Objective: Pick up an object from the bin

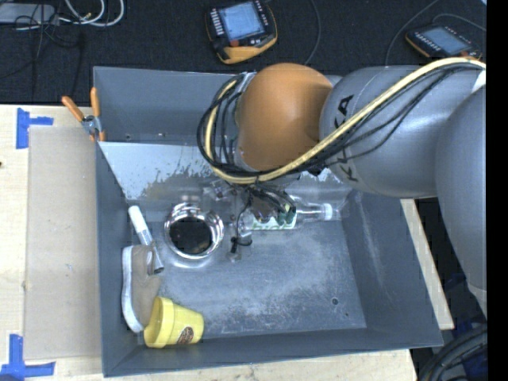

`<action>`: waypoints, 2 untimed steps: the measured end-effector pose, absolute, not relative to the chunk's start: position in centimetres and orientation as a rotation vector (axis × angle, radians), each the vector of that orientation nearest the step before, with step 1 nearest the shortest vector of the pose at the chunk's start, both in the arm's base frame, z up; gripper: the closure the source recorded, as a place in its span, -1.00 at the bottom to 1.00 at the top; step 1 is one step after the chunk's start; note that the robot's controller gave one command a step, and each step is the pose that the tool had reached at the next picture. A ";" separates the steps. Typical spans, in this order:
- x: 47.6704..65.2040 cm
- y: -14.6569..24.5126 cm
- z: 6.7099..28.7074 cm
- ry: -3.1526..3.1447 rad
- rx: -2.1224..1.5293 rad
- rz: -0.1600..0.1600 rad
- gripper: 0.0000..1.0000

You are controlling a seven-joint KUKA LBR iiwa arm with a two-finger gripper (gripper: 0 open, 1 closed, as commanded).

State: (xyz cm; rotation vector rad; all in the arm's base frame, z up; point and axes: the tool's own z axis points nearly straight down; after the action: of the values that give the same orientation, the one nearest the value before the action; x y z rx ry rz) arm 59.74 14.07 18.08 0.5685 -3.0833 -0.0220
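My gripper (pixel 240 230) reaches down below the orange cover in the middle of the bin. It hangs between a round metal cup with a dark inside (pixel 192 235) on its left and a clear bottle with a green label (pixel 295 213) lying on its side to its right. The gripper's lower end is close to the cup's right rim and to the bottle's left end. I see nothing held in it.
A white marker (pixel 140 225) lies at the left wall. Below it sits a white-soled tan shoe (pixel 136 286), and a yellow paper cup (pixel 174 323) lies on its side at the front left. The bulky arm covers the bin's back right.
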 end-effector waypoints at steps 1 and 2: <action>60.2 13.6 10.7 -3.103 0.389 -0.021 -1.00; 61.6 14.5 6.8 -3.117 0.224 -0.020 -1.00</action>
State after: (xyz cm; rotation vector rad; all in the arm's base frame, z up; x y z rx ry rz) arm 61.65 14.53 6.78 0.2243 -3.1173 -0.0205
